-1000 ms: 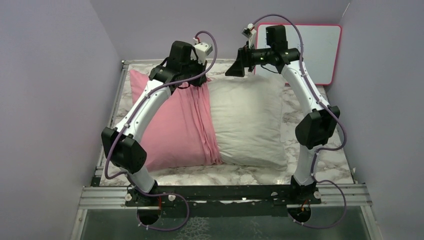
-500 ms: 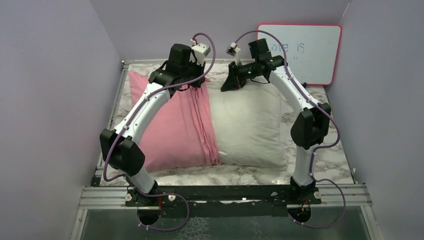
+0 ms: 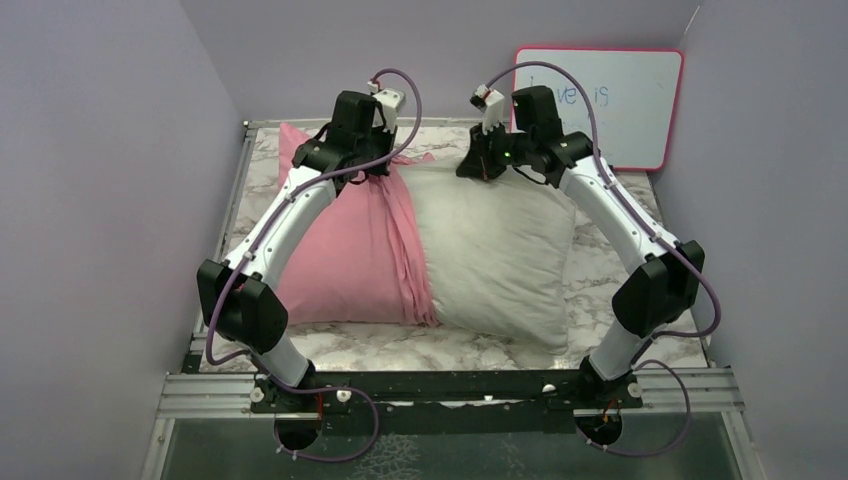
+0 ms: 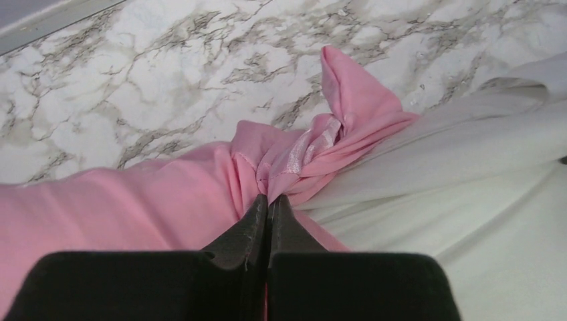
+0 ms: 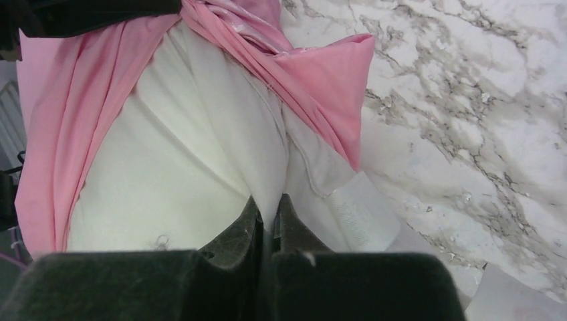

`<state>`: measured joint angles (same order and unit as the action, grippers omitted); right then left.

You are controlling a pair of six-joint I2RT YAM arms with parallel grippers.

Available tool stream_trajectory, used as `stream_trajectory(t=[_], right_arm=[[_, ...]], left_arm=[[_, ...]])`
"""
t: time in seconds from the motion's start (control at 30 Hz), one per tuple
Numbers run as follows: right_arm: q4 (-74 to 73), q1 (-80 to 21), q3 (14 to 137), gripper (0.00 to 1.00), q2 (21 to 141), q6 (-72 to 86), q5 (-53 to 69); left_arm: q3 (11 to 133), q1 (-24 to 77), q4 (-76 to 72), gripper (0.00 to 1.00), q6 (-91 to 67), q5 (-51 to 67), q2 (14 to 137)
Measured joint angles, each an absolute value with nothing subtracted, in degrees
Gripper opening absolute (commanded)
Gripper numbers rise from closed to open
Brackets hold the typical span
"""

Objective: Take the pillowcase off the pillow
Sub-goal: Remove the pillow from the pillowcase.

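The white pillow (image 3: 495,245) lies across the marble table, its left half still inside the pink pillowcase (image 3: 345,245). The case's open edge is bunched along the pillow's middle. My left gripper (image 4: 269,198) is shut on a gathered fold of the pillowcase (image 4: 294,150) at the far edge. My right gripper (image 5: 269,204) is shut on a pinch of the pillow's white fabric (image 5: 200,147) near its far edge, just right of the pink bunch (image 5: 314,73). In the top view both grippers sit close together at the far side, left (image 3: 385,165) and right (image 3: 478,165).
A whiteboard (image 3: 620,100) with a pink frame leans against the back wall at the right. Purple walls close in on both sides. The marble tabletop (image 3: 650,320) shows around the pillow. A metal rail (image 3: 450,390) runs along the near edge by the arm bases.
The right gripper came down onto the pillow's far edge and shut on the white fabric. The left arm drew the pink bunch slightly back and left; the pillow shifted a little.
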<state>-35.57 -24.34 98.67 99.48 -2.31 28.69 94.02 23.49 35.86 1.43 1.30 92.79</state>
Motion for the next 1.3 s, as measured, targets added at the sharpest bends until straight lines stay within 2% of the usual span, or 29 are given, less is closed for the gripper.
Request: stream_trajectory(t=[0.17, 0.2, 0.3, 0.33, 0.43, 0.6, 0.8, 0.93, 1.0, 1.07, 1.23, 1.3], right_arm=[[-32.64, -25.10, 96.77, 0.01, 97.17, -1.41, 26.41], [-32.38, -25.15, 96.77, 0.01, 97.19, -1.13, 26.41], [-32.23, -25.08, 96.79, 0.01, 97.19, -0.43, 26.48], [-32.25, -25.06, 96.79, 0.01, 97.19, -0.43, 26.41], [-33.15, -24.29, 96.79, 0.01, 97.21, -0.43, 25.98], [-33.87, -23.38, 96.79, 0.01, 97.21, 0.14, 25.10], [-34.00, -23.22, 96.79, 0.01, 97.10, 0.54, 25.10], [-33.98, -23.22, 96.66, 0.01, 96.51, 0.64, 25.56], [-33.95, -23.24, 96.47, 0.01, 95.90, 0.67, 26.06], [-33.89, -23.24, 96.05, 0.01, 95.00, 0.64, 26.33], [-33.50, -23.22, 93.84, 0.01, 93.06, 0.62, 25.67], [-33.30, -23.29, 93.67, 0.00, 92.97, 0.62, 24.71]], left_arm=[[94.94, 20.23, 36.58, 0.00, -1.56, 4.93, 92.82], [95.64, 19.25, 36.86, 0.08, -2.68, 7.84, 92.92], [97.71, 17.47, 37.39, 0.40, -4.49, 15.40, 93.54], [98.61, 17.06, 37.08, 0.48, -4.97, 18.06, 93.95], [100.05, 16.38, 35.68, 0.62, -5.63, 22.31, 94.52], [100.36, 16.14, 35.24, 0.74, -6.17, 26.09, 94.54], [100.33, 17.12, 35.40, 0.77, -6.15, 26.81, 95.11], [101.71, 19.51, 36.77, 0.76, -5.15, 25.67, 98.24], [102.96, 20.99, 37.63, 0.71, -4.47, 24.18, 100.33], [104.62, 22.50, 38.87, 0.58, -3.70, 21.74, 102.61], [106.39, 24.64, 39.97, 0.35, -3.22, 13.89, 104.18], [106.52, 24.77, 40.03, 0.06, -3.27, 11.38, 104.16]])
